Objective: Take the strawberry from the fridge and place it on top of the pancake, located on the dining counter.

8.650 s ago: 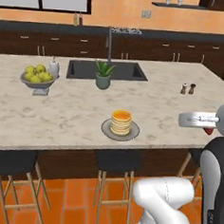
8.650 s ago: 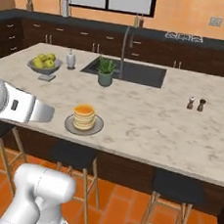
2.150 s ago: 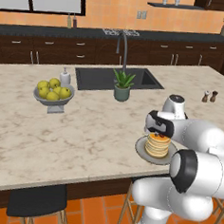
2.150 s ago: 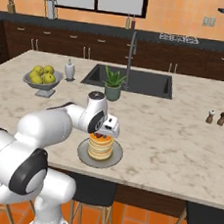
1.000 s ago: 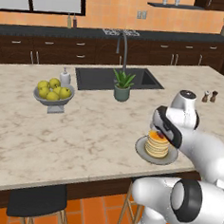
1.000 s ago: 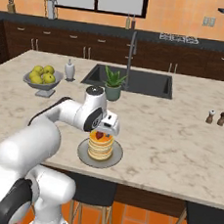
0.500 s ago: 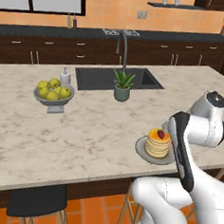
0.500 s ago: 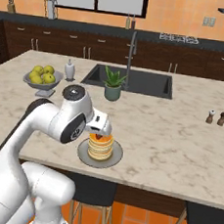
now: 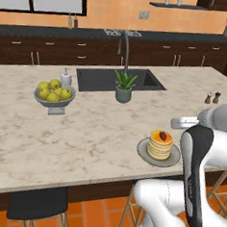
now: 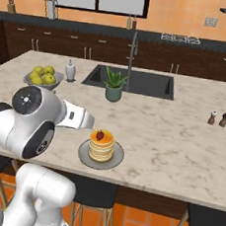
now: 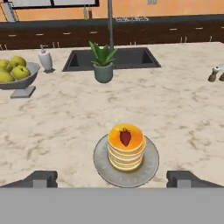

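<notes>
Tiny red strawberry [image 11: 125,137] lying on the orange-topped pancake [image 11: 126,152] stack, plated near the dining counter [image 11: 65,118] front edge, bare marble all round, gripper [image 11: 111,178] fingers spread wide, released, drawn back, holding nothing.

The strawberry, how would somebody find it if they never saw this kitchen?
Look at the big beige dining counter with the dark sink. Near its front edge a grey plate holds the pancake stack. The strawberry lies on the stack's orange top: the one small red thing there, unlike the yellow fruit in the bowl.
</notes>
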Robot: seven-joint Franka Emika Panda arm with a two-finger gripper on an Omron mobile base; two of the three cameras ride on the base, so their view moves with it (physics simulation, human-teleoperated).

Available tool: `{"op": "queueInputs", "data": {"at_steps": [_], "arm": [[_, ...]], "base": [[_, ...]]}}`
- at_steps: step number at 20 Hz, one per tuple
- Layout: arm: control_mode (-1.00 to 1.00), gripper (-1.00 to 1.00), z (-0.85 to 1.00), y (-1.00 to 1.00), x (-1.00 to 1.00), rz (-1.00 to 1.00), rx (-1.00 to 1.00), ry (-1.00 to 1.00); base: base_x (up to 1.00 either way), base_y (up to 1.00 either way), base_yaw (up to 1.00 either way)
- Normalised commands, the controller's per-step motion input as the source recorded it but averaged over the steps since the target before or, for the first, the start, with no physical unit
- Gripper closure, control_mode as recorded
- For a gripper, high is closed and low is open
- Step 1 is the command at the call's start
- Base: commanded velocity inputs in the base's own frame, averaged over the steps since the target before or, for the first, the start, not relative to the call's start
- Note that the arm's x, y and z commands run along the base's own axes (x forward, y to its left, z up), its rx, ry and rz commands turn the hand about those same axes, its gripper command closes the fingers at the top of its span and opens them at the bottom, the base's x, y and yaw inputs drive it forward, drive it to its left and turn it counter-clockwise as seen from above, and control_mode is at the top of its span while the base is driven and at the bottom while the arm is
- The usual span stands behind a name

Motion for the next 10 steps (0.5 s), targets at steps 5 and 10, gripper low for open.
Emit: {"op": "queueInputs", "data": {"at_steps": [5, 10], "arm": [[-1.00, -1.00, 1.00, 0.31, -0.71, 0.00, 0.00, -0.08], [-1.00, -1.00, 0.78, 0.13, -0.99, 0.00, 0.00, -0.21]], "base": [[0.00, 0.00, 0.00], [0.00, 0.00, 0.00]]}}
